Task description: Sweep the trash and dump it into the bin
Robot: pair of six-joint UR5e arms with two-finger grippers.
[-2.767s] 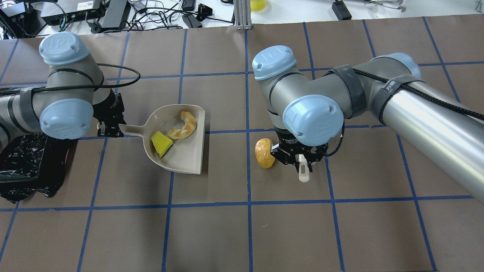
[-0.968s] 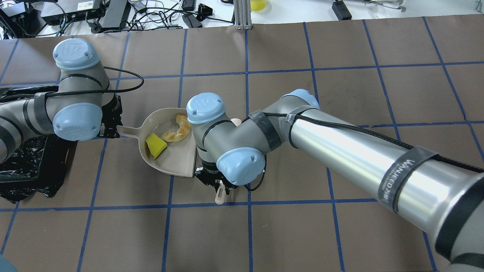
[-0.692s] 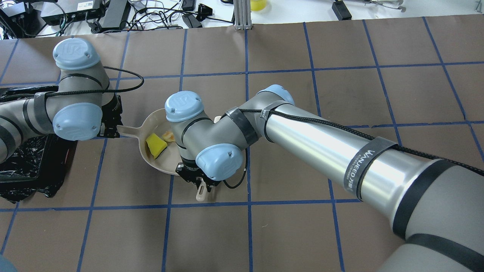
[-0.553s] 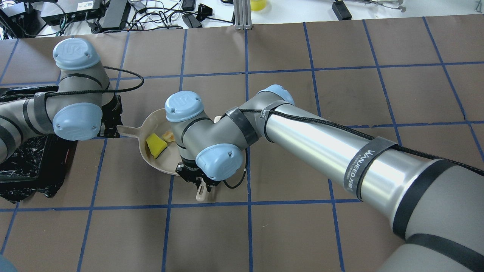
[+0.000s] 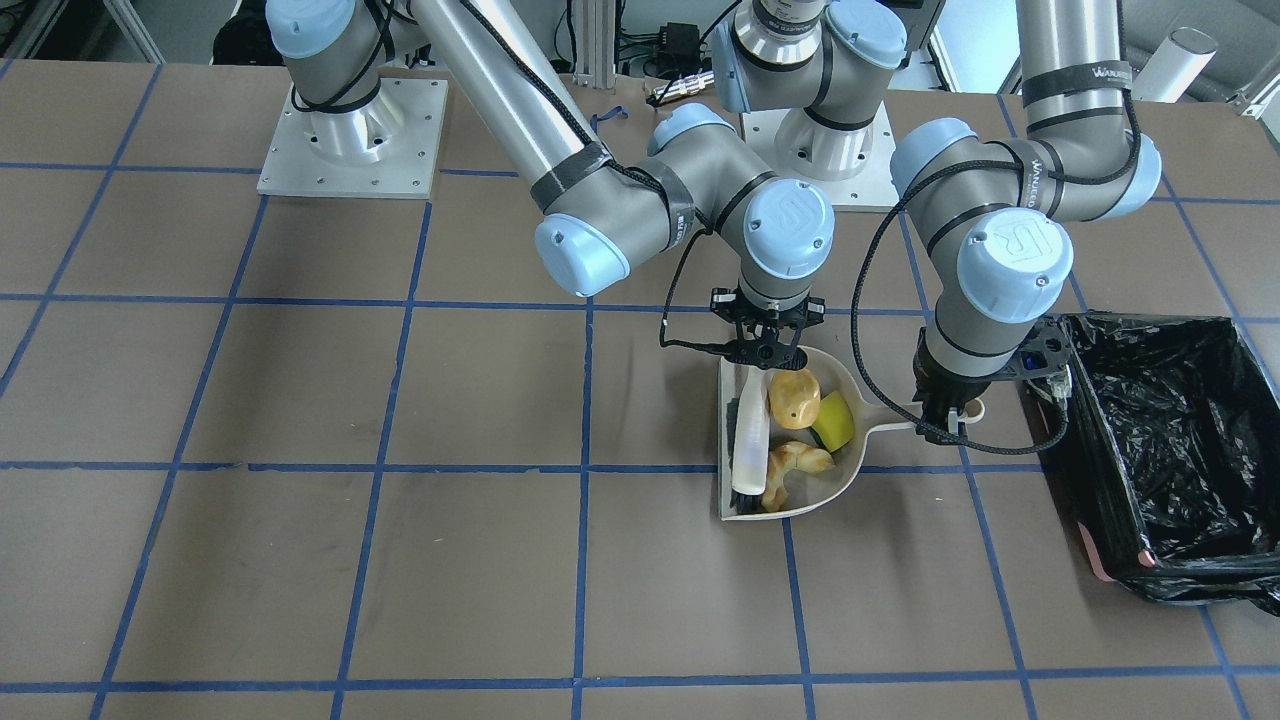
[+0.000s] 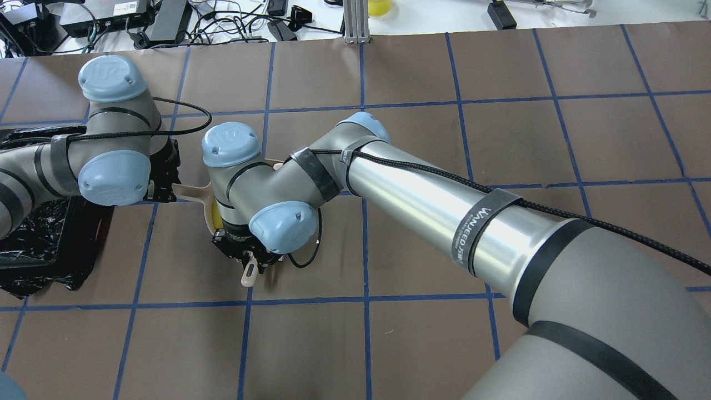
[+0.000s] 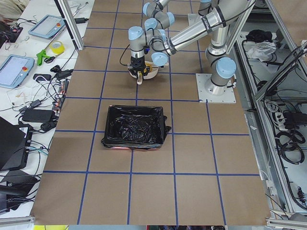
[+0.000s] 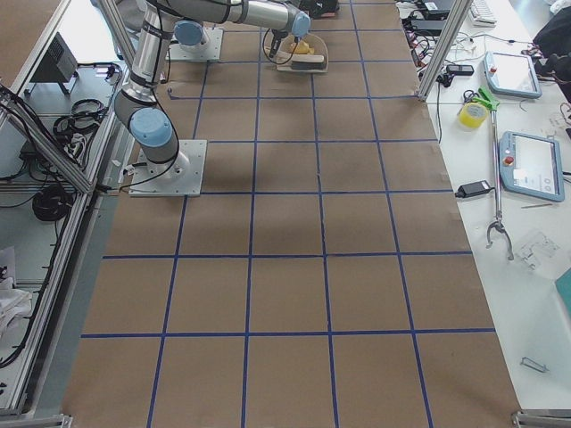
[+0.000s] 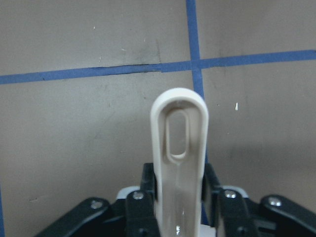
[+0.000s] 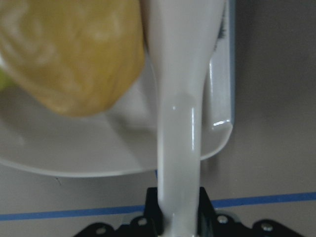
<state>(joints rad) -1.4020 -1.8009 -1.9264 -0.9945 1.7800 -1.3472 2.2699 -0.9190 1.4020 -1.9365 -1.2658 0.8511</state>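
The beige dustpan (image 5: pixel 843 480) rests on the table and holds all the trash: the bread roll (image 5: pixel 795 398), the yellow-green wedge (image 5: pixel 834 423) and the croissant piece (image 5: pixel 797 464). My left gripper (image 5: pixel 945 420) is shut on the dustpan handle (image 9: pixel 178 148). My right gripper (image 5: pixel 765 345) is shut on the white brush (image 5: pixel 748 440), which lies inside the pan against the roll (image 10: pixel 69 54). In the overhead view my right arm covers the pan; only the brush handle (image 6: pixel 248 273) and a sliver of wedge (image 6: pixel 215 218) show. The bin (image 5: pixel 1160 450), lined in black plastic, stands beside my left gripper.
The bin's pink rim (image 5: pixel 1100 565) shows at its corner; the bin also shows in the overhead view (image 6: pixel 33 239) at the left edge. The brown table with blue grid tape (image 5: pixel 400 560) stretches around. Cables and devices (image 6: pixel 166 22) lie beyond the far edge.
My right gripper swept the brush left across the table, pushing the bread roll into the dustpan. The left gripper kept hold of the handle and shifted only slightly.
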